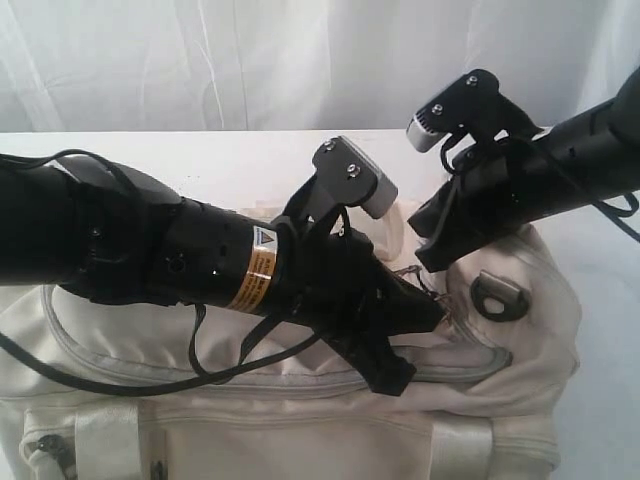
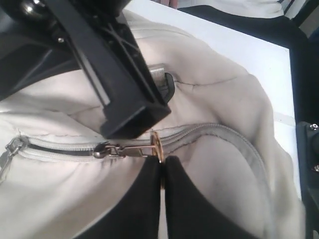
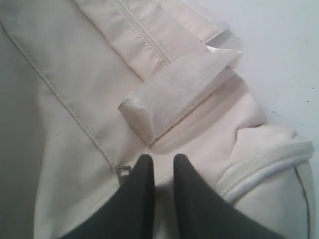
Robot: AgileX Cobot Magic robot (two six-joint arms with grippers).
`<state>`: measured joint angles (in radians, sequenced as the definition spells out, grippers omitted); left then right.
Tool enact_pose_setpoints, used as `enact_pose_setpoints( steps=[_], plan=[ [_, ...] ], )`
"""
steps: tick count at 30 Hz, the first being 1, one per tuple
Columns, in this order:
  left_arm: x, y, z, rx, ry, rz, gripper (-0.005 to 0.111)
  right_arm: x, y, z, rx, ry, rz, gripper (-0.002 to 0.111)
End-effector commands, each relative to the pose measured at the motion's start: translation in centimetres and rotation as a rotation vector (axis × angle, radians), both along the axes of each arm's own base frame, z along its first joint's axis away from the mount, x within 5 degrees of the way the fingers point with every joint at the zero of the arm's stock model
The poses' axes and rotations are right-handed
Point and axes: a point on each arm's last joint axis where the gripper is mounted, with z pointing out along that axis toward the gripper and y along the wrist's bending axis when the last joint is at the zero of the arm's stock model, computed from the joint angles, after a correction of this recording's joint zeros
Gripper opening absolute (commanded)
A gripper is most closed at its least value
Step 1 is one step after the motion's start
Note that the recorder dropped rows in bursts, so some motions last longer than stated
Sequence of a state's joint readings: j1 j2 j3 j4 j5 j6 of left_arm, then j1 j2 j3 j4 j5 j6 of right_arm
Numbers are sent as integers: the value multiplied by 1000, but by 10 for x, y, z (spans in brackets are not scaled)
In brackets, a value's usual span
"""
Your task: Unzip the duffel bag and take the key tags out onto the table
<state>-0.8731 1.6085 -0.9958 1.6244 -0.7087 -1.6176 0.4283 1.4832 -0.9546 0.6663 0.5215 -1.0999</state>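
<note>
**Entry: bag-opening station, one moment**

1. Duffel bag (image 1: 300, 400) – cream fabric, lying on the white table (image 1: 200, 150) and filling the lower part of the exterior view. The grey zipper (image 2: 55, 149) across its top is open for a short stretch and looks closed beyond the held slider.
2. Slider (image 2: 105, 150) – metal, with a link pull that ends in a gold pull ring (image 2: 156, 144).
3. Left gripper (image 2: 163, 164) – jaws clamped on the pull ring, which sits edge-on between the tips.
4. Right gripper (image 3: 162, 162) – tips drawn nearly together with a thin slit between them. They press onto bag cloth just beside a folded webbing tab (image 3: 174, 94). Whether a fold of cloth is caught cannot be told.
5. Key tags – not in view; judged to be inside the bag, under the partly open zipper.

**Step in hand (judged):** drawing the zipper open.

**Handling notes:**
- Draw the ring along the line of the track, low and parallel to the bag top. An upward pull would only lift the soft cloth.
- The right gripper should brace the bag against the pull so the track stays taut.
- The track curves near the bag's end, so follow that curve.
- The ring is thin and could slip from the tips. Use a steady draw with no jerks.
- Open it wide enough for a gripper to reach in.
</note>
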Motion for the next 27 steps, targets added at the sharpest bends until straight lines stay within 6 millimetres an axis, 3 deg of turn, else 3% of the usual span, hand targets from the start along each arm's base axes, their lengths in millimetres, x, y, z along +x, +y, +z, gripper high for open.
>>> enact_pose_setpoints(
  steps=[1,17,27],
  plan=[
    [-11,-1,6,-38,25,-83,0,7,-1,1,22,-26,-74,4],
    [-22,-2,10,-81,80,-189,0,12,-3,9,55,-97,-146,2],
    [-29,-2,12,-100,106,-264,0,3,-5,64,145,-205,-130,2]
  ],
)
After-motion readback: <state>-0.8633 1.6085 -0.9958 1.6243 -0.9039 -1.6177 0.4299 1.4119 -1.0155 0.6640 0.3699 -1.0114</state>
